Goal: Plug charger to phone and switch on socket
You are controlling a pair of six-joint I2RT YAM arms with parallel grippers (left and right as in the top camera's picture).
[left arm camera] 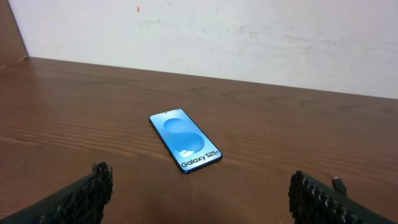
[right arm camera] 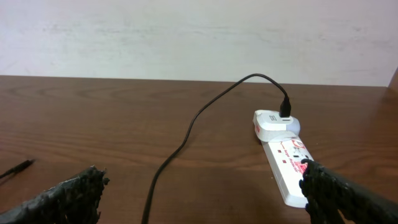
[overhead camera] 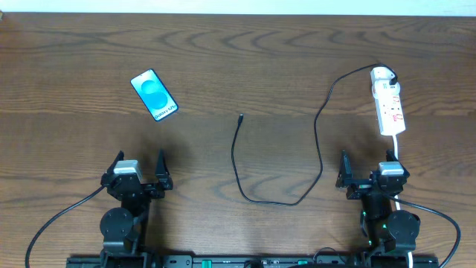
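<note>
The phone (overhead camera: pixel 155 95) lies face up at the far left of the table, its blue screen lit; it also shows in the left wrist view (left arm camera: pixel 185 141). The black charger cable (overhead camera: pixel 321 112) runs from a white adapter on the socket (overhead camera: pixel 389 104) at the far right, loops toward the front, and ends in a plug tip (overhead camera: pixel 240 117) near the table's middle. The socket also shows in the right wrist view (right arm camera: pixel 287 160). My left gripper (overhead camera: pixel 140 176) is open and empty at the front left. My right gripper (overhead camera: pixel 370 176) is open and empty, just in front of the socket.
A white wall stands along the table's far edge (left arm camera: pixel 205 37). The socket's white lead (overhead camera: pixel 396 152) runs toward the right arm's base. The plug tip shows at the edges of the wrist views, on the right in the left one (left arm camera: pixel 339 183) and on the left in the right one (right arm camera: pixel 18 168).
</note>
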